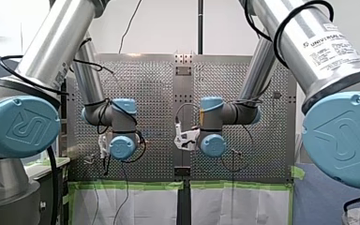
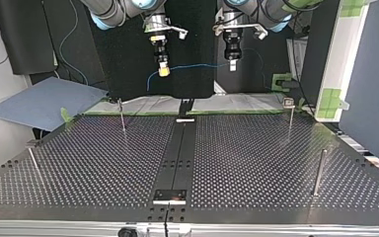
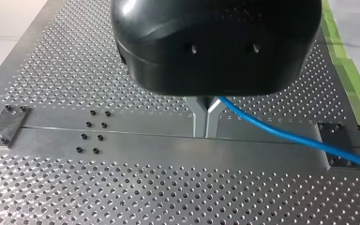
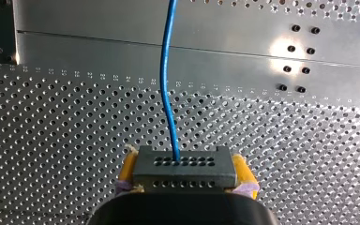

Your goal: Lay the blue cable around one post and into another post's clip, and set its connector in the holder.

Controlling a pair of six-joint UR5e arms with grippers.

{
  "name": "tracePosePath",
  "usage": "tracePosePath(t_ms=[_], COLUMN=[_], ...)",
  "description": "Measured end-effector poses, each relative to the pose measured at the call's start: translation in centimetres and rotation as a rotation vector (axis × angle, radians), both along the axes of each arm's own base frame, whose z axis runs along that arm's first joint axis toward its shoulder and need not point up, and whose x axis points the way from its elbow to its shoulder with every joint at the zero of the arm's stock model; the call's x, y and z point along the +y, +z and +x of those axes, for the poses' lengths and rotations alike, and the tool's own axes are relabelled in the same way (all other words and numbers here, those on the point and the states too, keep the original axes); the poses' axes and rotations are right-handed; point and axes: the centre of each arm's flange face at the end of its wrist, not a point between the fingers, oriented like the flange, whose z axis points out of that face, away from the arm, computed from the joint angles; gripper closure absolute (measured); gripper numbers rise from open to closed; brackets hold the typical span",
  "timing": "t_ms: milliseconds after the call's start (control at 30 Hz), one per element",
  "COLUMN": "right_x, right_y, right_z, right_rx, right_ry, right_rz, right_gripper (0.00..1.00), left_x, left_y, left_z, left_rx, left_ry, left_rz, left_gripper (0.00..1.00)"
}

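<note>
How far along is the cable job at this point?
Done: only the pickup. In hand: my right end effector grips the connector, my left end effector pinches the blue cable, both held above the table. Left: all the routing; the posts stand bare, nothing is wrapped or clipped, and the connector is not set down.

The blue cable hangs well above the surface, a thin line running nearly level. The left gripper pinches it in its jaws. The connector, a dark grey block with two rows of small holes, sits clamped in the right gripper.
</note>
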Motion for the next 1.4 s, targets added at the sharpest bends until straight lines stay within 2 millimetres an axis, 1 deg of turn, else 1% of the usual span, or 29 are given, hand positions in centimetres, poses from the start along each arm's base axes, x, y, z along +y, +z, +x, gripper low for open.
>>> tracePosePath(t_ms=[300,500,600,733,933,1033,1200,1400], right_x=[0.0,0.9,1.5,3.1,5.8,6.6,6.9,7.4], right_y=[0.0,-1.2,-2.0,-3.5,-4.0,-4.0,-4.0,-3.0], right_z=[0.1,1.4,2.4,3.5,4.7,5.0,5.0,3.7], right_rx=[0.0,-0.005,-0.007,0.006,0.017,0.019,0.019,0.007], right_ry=[0.0,0.0,0.0,-0.003,0.02,0.034,0.035,0.002], right_rz=[0.002,0.043,0.072,0.113,0.125,0.126,0.129,0.159], right_gripper=[1.0,1.0,1.0,1.0,1.0,1.0,1.0,1.0], left_x=[0.2,1.4,1.7,1.7,1.7,1.7,1.7,1.6], left_y=[0.1,-0.3,-0.6,-0.7,-0.7,-0.7,-0.6,0.5], left_z=[0.0,-0.7,-1.2,-1.5,-1.5,-1.5,-1.6,-1.8], left_rx=[0.001,0.025,0.038,0.043,0.044,0.044,0.042,0.035], left_ry=[0.0,-0.009,-0.026,-0.037,-0.04,-0.04,-0.041,-0.038], left_rz=[-0.002,0.007,0.014,0.017,0.017,0.017,0.009,-0.029], left_gripper=[1.0,1.0,1.0,1.0,1.0,1.0,1.0,1.0])
